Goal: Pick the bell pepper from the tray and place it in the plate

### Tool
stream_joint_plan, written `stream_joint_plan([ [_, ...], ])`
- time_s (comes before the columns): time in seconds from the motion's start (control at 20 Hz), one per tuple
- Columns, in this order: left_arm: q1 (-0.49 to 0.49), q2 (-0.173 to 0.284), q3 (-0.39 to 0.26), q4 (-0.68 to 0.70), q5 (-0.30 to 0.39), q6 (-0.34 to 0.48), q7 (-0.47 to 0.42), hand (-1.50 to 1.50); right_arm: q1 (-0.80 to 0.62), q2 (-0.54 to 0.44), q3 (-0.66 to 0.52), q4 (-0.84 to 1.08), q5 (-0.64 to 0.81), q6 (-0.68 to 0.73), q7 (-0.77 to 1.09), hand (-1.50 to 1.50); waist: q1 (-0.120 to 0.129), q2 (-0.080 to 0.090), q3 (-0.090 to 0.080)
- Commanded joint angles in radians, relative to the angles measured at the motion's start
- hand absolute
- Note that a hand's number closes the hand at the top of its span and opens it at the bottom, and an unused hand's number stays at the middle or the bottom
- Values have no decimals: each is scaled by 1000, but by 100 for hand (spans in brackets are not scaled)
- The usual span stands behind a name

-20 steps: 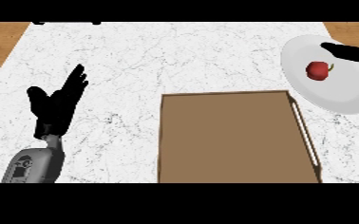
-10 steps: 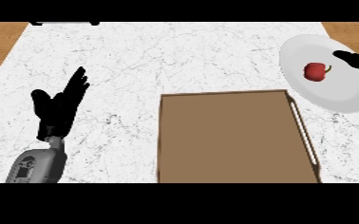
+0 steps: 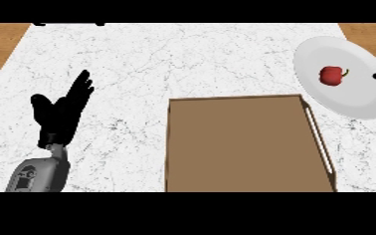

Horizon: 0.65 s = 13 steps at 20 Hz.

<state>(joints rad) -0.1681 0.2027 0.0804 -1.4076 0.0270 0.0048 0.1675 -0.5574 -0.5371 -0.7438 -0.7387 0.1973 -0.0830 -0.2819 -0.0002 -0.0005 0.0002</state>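
Note:
A small red bell pepper (image 3: 332, 75) lies on the white plate (image 3: 323, 92) at the right edge of the marble counter. The brown tray (image 3: 242, 144) sits in the lower middle with nothing on it. My left hand (image 3: 60, 113) rests open at the left, fingers pointing up and away, well apart from tray and plate. Only a tiny black tip of my right hand (image 3: 374, 75) shows at the right edge, just right of the pepper and not touching it.
A wooden surface shows beyond the counter at the top left corner (image 3: 11, 37) and top right corner (image 3: 360, 30). A dark strip (image 3: 70, 24) lies along the counter's far edge at the upper left.
My right hand has drawn back to the right off the plate, almost leaving the view. The pepper stays on the plate. The left hand has not moved.

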Motion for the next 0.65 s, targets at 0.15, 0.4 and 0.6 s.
stream_joint_plan([
  [0.15,8,-9,7,-59,10,-15,54,0,91,-36,37,-18,-69,-14,-26,-150,2,0,0],
  [0.4,-19,-11,18,2,-26,4,13,0,153,-68,48,31,-93,9,-68,-150,1,1,0],
  [0.6,-15,-16,17,-6,-30,-2,23,0,150,-102,67,91,-108,-7,-100,-150,4,2,0],
])
